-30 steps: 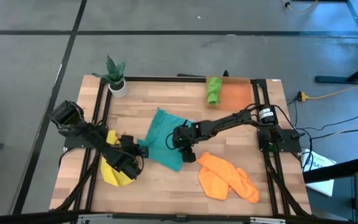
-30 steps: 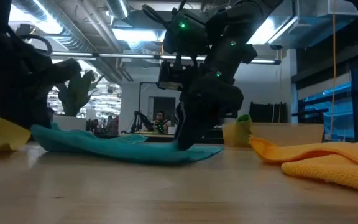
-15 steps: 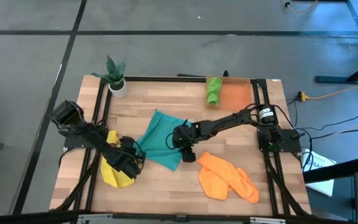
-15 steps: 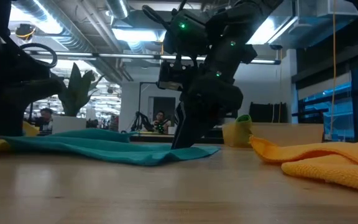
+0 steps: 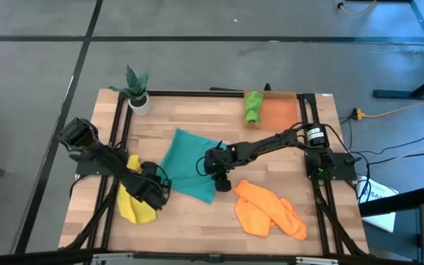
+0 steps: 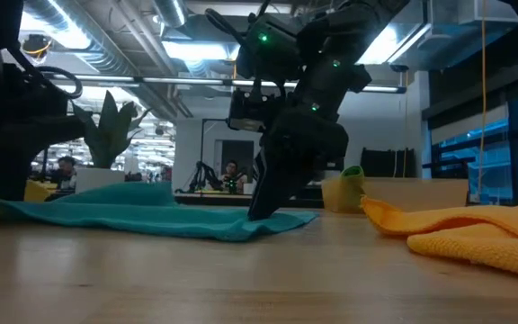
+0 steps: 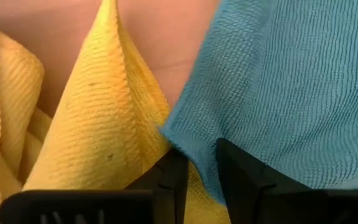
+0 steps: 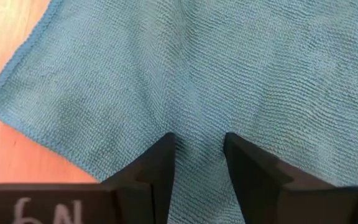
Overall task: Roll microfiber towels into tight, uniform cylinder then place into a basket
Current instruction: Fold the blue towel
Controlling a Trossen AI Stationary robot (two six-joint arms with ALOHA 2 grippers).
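The teal towel (image 5: 188, 163) lies spread flat mid-surface, between both arms. The right gripper (image 8: 196, 163) presses down on it, fingers slightly apart astride the cloth. The left gripper (image 7: 199, 171), fingers parted, straddles the towel's corner beside the yellow towel (image 7: 86, 124). Best smooth wrinkles first, then roll evenly from one edge.

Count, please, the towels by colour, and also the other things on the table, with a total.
Teal towel: 1
Yellow towel: 1
Orange towel: 1
Green towel: 1, rolled, in the basket
Basket: 1
Potted plant: 1
Total: 6 things, 4 of them towels
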